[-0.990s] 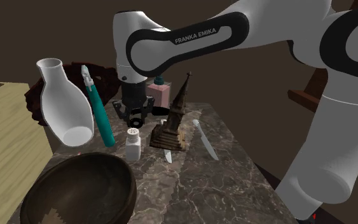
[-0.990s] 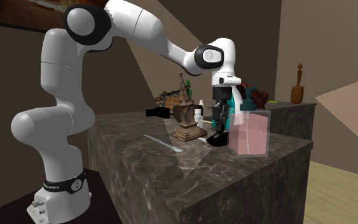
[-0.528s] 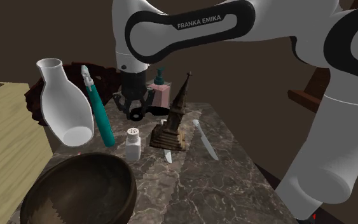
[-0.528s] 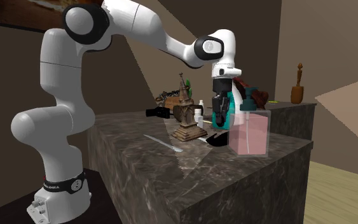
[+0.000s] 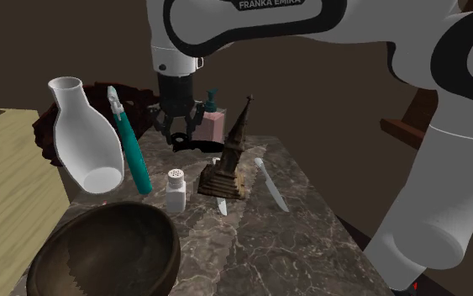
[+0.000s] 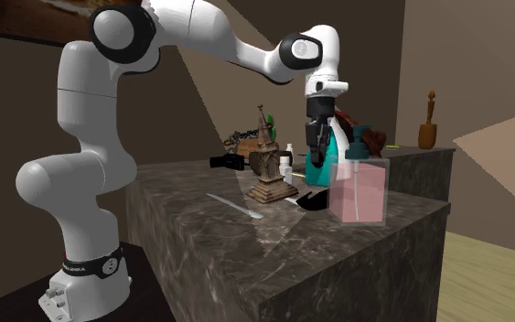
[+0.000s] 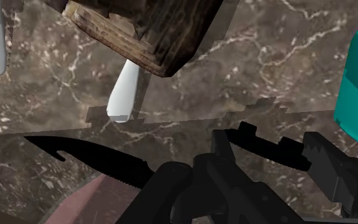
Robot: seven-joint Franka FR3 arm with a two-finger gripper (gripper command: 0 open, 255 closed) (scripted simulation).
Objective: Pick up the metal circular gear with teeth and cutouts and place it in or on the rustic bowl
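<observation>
**Claw** (image 5: 178, 134): mine, all black. It hangs above the far end of the desk (image 5: 251, 244), beside the bottle (image 5: 215, 126). I cannot tell whether it is apart or clamped.

**Gear** (image 7: 269, 149): drawn black. In the wrist view its toothed edge sits right at my claw's tip. I cannot tell whether I hold it.

**Flat black shape** (image 6: 312, 199): lies on the desk under my claw, just beside the bottle. I cannot tell what it is. The wrist view shows a saw-edged black sliver (image 7: 88, 159) next to the bottle's pink top.

**Desk**: dark marble with pale veins.
- Bowl (image 5: 100, 252): dark, rough, at the near corner in the shoulder view.
- Vase (image 5: 83, 139): white and tilted.
- Pen (image 5: 132, 151): teal and leaning, just beside the vase.
- Shaker (image 5: 176, 192): white and upright, between bowl and tower.
- Tower (image 5: 226, 164): a brown model with a spire.
- Knife (image 5: 272, 187): white and flat, beside the tower.
- Bottle: pink with a dark pump top.

**Room**: brown walls. Pale wood floor (image 5: 7, 185) at the shoulder view's left.

**By view**
- The second exterior view looks across the desk. It takes in my whole arm down to the base, and a wooden figure (image 6: 427, 119) on a ledge behind.
- The shoulder view puts the bowl closest.
- The wrist view shows the tower's square base (image 7: 145, 32) from above, with a white knife tip (image 7: 123, 95) below it.
</observation>
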